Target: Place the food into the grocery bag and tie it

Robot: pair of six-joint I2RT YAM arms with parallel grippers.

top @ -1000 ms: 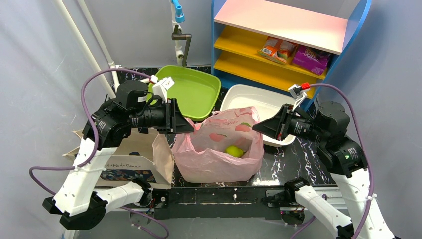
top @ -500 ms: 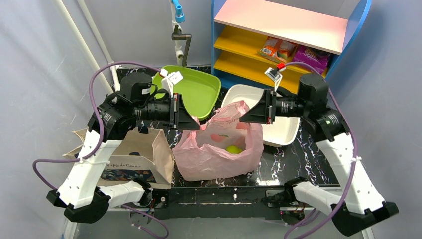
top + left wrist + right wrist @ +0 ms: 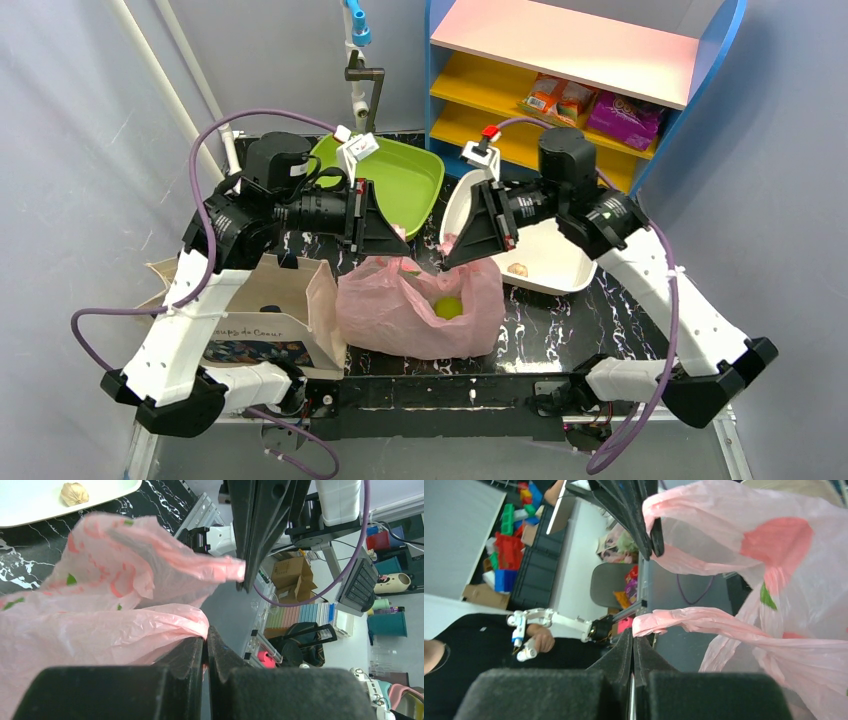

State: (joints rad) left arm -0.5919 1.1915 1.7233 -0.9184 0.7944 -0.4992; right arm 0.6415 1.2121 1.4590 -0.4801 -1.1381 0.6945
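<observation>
The pink grocery bag stands at the table's middle, its top bunched between my two grippers. A yellow-green pear shows through the bag's mouth; anything else inside is hidden. My left gripper is shut on the bag's left handle, its own jaws pinching the film. My right gripper is shut on the right handle, pinched at the jaw tips. The two grippers face each other a short way apart above the bag. The left wrist view shows the right gripper with pink film in its tip.
A beige canvas tote stands left of the bag. Behind are a green tray and a white tray holding a small brownish piece. A blue shelf with snack packets stands at the back right.
Both grippers closed on the bag's handles. The right arm swung left and back, the left moved slightly back, drawing the handles together and narrowing the bag's mouth.
</observation>
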